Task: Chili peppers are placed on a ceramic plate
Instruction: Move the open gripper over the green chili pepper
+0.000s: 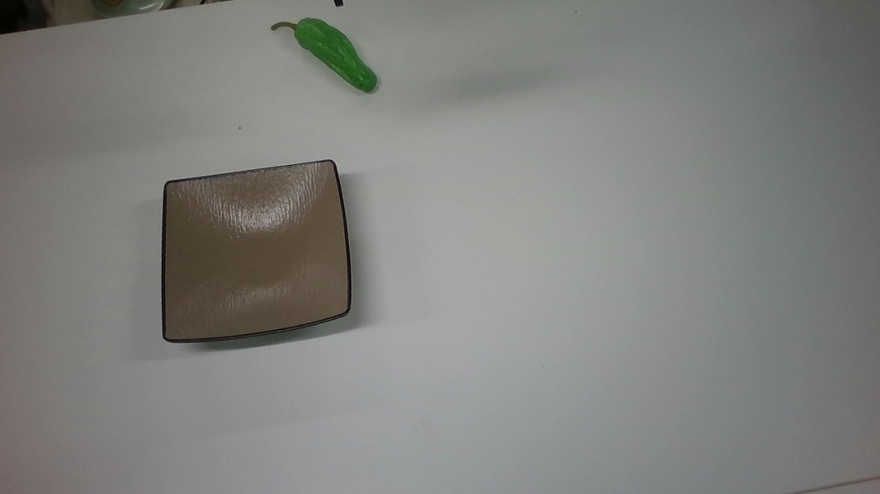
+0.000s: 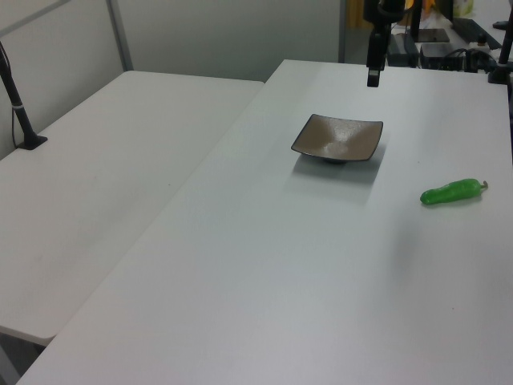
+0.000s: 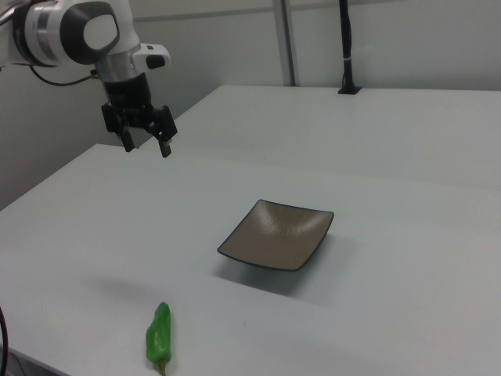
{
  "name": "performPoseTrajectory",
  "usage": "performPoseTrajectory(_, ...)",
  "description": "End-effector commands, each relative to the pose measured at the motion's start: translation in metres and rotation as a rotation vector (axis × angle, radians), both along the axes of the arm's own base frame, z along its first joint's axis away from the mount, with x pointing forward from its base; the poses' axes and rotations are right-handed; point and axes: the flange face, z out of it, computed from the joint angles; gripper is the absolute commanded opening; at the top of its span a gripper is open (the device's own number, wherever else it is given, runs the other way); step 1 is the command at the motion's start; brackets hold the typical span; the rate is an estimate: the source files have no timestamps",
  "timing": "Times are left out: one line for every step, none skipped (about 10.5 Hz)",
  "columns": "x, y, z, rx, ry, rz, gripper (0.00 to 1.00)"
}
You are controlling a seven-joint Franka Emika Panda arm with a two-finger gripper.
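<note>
Since nothing is gripped yet, the gripper (image 3: 145, 139) hangs high above the table (image 1: 659, 254) with fingers spread and empty, so the pick hasn't begun. Chili pepper (image 1: 337, 54) lies flat close to the tabletop's far edge in the top view, stem toward that edge, tip angled inward; nothing crowds it, so a descent from above looks open. Ceramic plate (image 1: 171, 255) sits empty nearer the tabletop's middle, well apart from the pepper, flat and square to the edges. My read: the wrinkled, glossy skin could slip, so closing across the thicker body beats the thin tip.
</note>
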Motion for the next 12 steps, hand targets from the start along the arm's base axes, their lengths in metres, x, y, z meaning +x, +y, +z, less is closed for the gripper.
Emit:
performPoseTrajectory(0.0, 0.0, -0.001, 0.024, -0.012, 0.005, 1.0)
performPoseTrajectory(-0.001, 0.001, -0.001, 0.024, -0.009, 0.008, 1.0)
performPoseTrajectory(-0.001, 0.001, -0.001, 0.024, -0.009, 0.008, 1.0)
performPoseTrajectory(-0.001, 0.001, -0.001, 0.024, -0.01, 0.008, 1.0)
performPoseTrajectory(-0.001, 0.001, -0.001, 0.024, -0.01, 0.008, 1.0)
performPoseTrajectory(0.0, -0.001, -0.001, 0.024, -0.011, 0.014, 1.0)
performPoseTrajectory(-0.001, 0.001, -0.001, 0.023, -0.011, 0.022, 1.0)
performPoseTrajectory(-0.001, 0.001, -0.002, 0.021, -0.008, 0.04, 1.0)
performPoseTrajectory(-0.002, 0.002, -0.005, 0.009, -0.003, 0.099, 1.0)
performPoseTrajectory(-0.002, 0.0, -0.01, 0.003, 0.005, 0.204, 1.0)
performPoseTrajectory(-0.002, -0.007, -0.011, 0.0, 0.007, 0.33, 1.0)
performPoseTrajectory(-0.003, -0.014, -0.011, 0.0, 0.007, 0.439, 1.0)
